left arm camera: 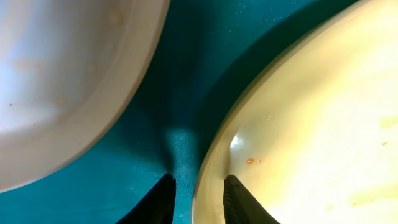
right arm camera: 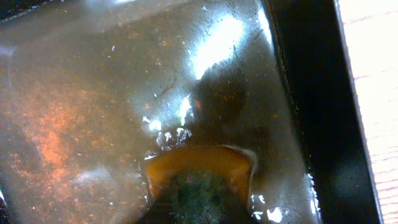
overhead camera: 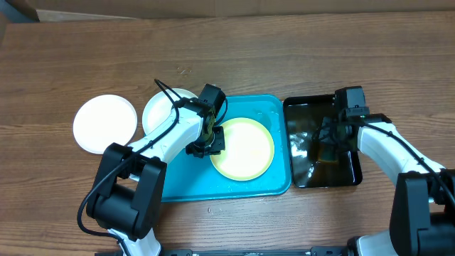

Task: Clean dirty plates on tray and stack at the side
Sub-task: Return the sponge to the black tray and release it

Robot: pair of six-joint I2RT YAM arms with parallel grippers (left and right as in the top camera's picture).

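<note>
Our left gripper (left arm camera: 199,182) straddles the rim of the yellow-green plate (overhead camera: 245,149). One of its fingers (left arm camera: 160,202) sits outside on the turquoise tray (overhead camera: 274,107) and the other sits inside the plate. In the left wrist view a small orange speck (left arm camera: 252,161) shows just beyond the inner finger, with pale streaks at the right edge of the frame, so we judge this plate not yet clean. It lies flat in the right half of the tray.

At the upper left of that view is a white plate (left arm camera: 62,81). From overhead it overlaps the tray's upper-left corner, and we cannot tell whether it rests inside or on the rim. A second white plate (overhead camera: 105,123) lies alone on the table (overhead camera: 284,50) at the left, apart from the first, and it looks spotless.

Our right gripper (overhead camera: 328,142) hangs over the black tray (overhead camera: 348,176) at the right. A brown sponge (right arm camera: 196,171) sits in murky water at the bottom of the right wrist frame. We cannot tell whether the jaws are clamped on it.

Nothing is stacked yet, and we judge the wiping and all the stacking still to do.
</note>
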